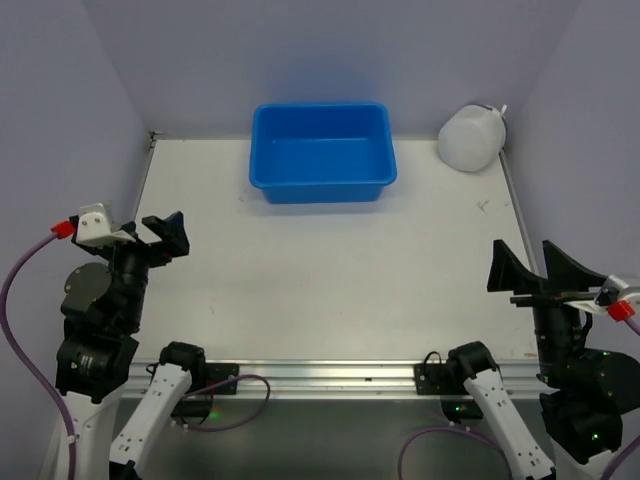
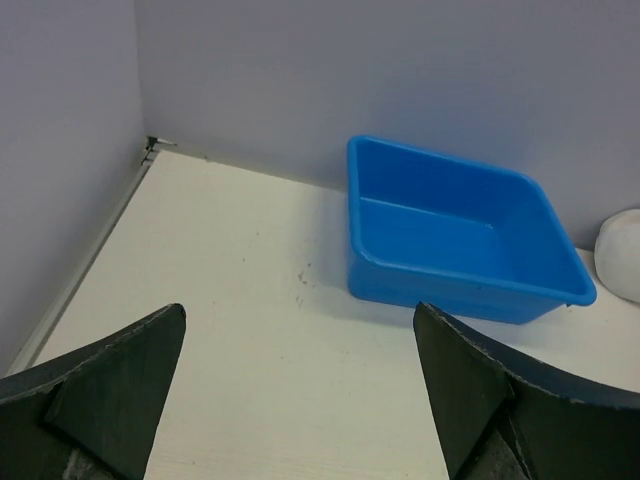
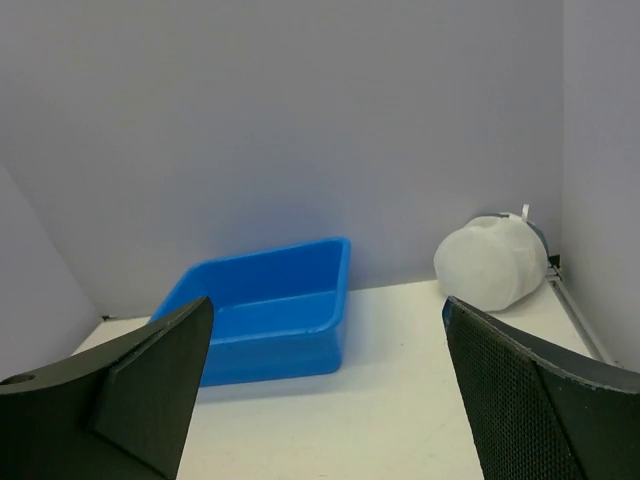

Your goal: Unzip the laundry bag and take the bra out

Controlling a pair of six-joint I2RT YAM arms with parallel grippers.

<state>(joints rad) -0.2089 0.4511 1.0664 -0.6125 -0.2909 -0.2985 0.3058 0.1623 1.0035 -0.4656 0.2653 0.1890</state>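
Observation:
The laundry bag (image 1: 470, 137) is a white domed mesh pouch lying on its side in the table's far right corner, against the wall. It also shows in the right wrist view (image 3: 490, 262) and at the right edge of the left wrist view (image 2: 622, 253). Its zip looks shut, and the bra is not visible. My left gripper (image 1: 150, 235) is open and empty at the near left, far from the bag. My right gripper (image 1: 535, 268) is open and empty at the near right, well short of the bag.
A blue rectangular plastic tub (image 1: 322, 152) stands empty at the back centre, left of the bag; it shows in both wrist views (image 2: 455, 232) (image 3: 268, 310). Purple walls close in the table (image 1: 330, 280) on three sides. A metal rail (image 1: 330, 372) runs along the near edge.

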